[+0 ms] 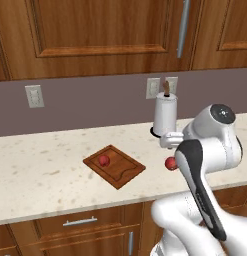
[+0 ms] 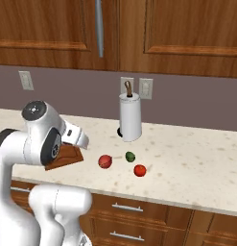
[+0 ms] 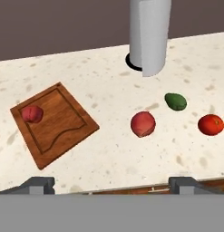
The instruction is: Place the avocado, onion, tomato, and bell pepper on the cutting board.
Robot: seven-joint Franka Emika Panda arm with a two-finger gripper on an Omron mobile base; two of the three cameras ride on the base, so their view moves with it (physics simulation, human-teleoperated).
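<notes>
My hand [image 3: 111,183] is spread wide, grasping nothing, above the speckled table [image 3: 109,154]. A dull crimson lump [image 3: 31,113] sits on the square reddish-brown wooden cutting board [image 3: 63,129]. Right of the board lie a pinkish-red ball [image 3: 143,123], the dark green oval avocado [image 3: 176,101] and the glossy orange-red tomato [image 3: 210,124].

The square reddish-brown cutting board [image 3: 54,124] lies flat at the hand view's left, a dull crimson bell pepper [image 3: 32,113] on its upper-left corner. Right of it, on the counter: a pinkish-red onion [image 3: 143,123], a dark green avocado [image 3: 176,101], and an orange-red tomato [image 3: 211,124].
</notes>
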